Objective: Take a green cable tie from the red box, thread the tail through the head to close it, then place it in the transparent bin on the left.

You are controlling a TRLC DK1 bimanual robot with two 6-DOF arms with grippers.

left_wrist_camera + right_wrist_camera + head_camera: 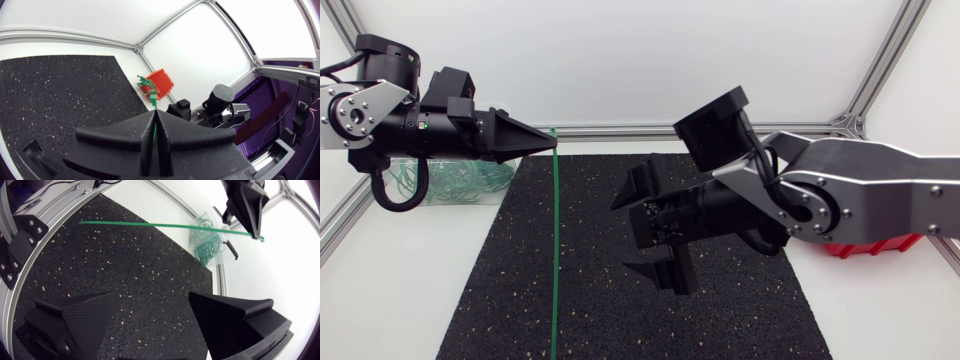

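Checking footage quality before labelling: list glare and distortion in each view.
Head view: soft even light, no glare on the cable tie. Left wrist view: bright white washes out around the red box. Right wrist view: fisheye curves the edge of the mat.

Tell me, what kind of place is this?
Probably a robot test bench in a lab: a left arm and a right arm hang over a black mat inside a metal frame, and the left gripper holds a green cable tie.

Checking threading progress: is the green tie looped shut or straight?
Straight, unclosed. The green cable tie runs as one straight strip from the shut left gripper; the open right gripper is clear of it.
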